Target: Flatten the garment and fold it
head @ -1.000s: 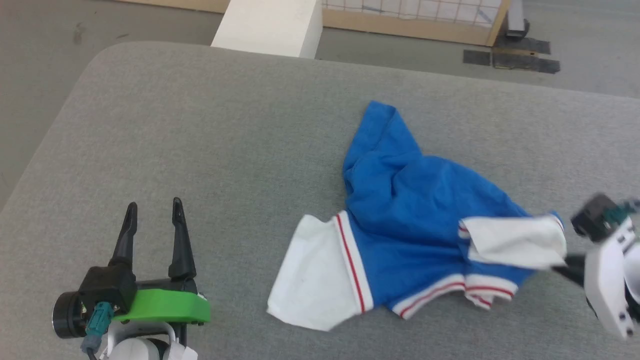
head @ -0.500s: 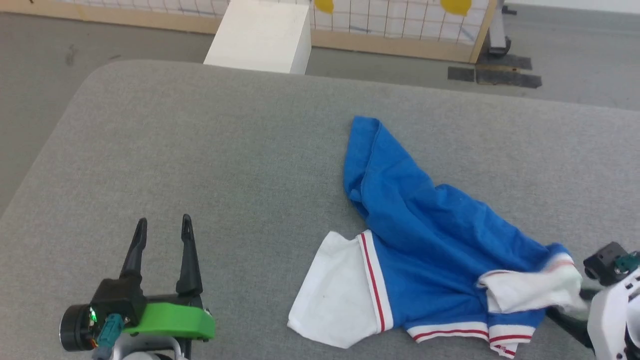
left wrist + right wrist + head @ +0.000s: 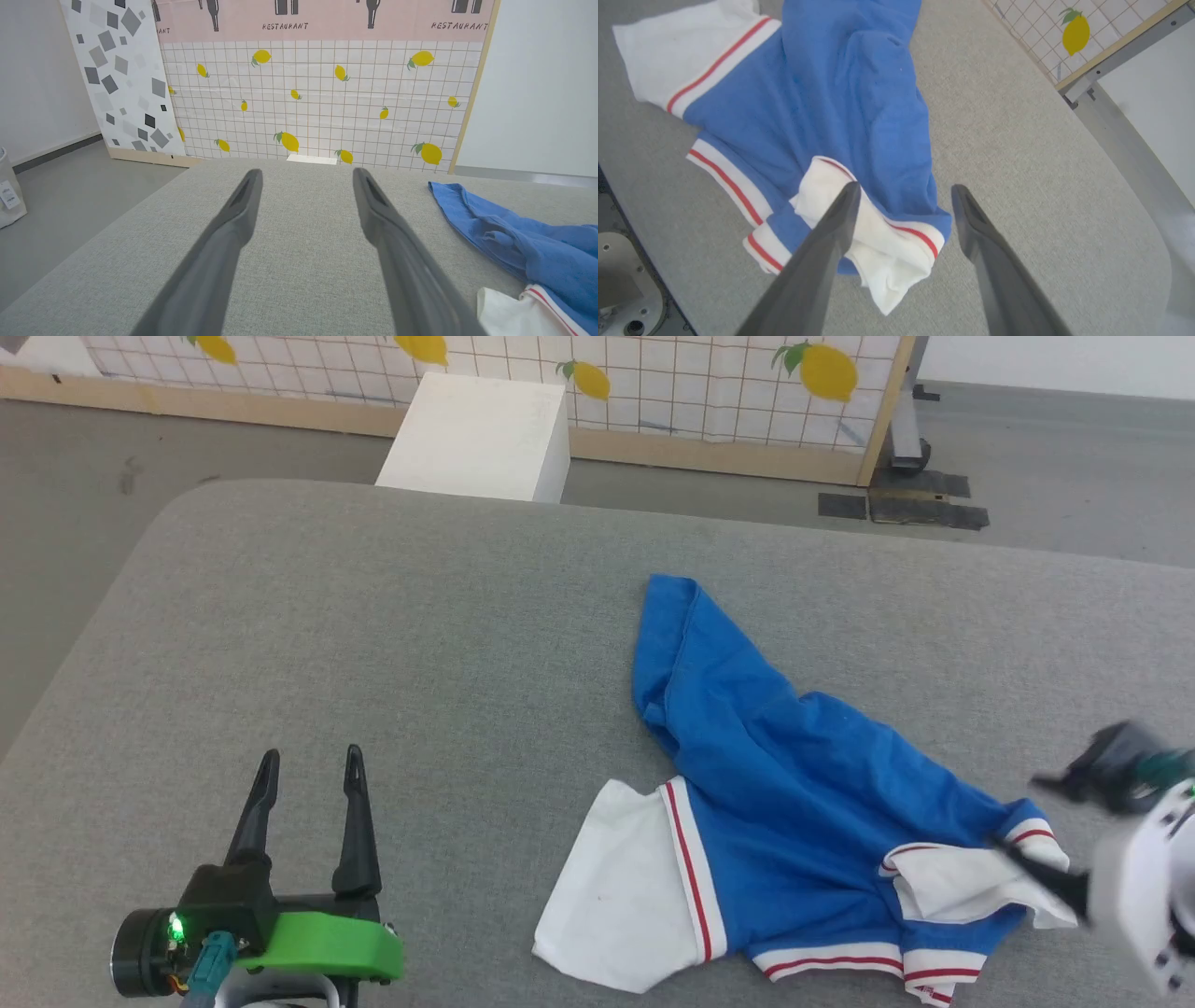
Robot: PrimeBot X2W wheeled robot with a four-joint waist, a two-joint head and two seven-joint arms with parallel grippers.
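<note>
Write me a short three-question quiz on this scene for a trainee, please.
1. True or false: the garment lies spread flat on the grey table.
2. At the folded white sleeve, the right gripper is: A) shut on the sleeve; B) open, fingers either side of it; C) shut on nothing.
3. Which gripper stands over bare table, apart from the garment?
Key: 1 false, it is crumpled, with one sleeve folded back onto the blue body; 2 B; 3 the left gripper, which is open.
</note>
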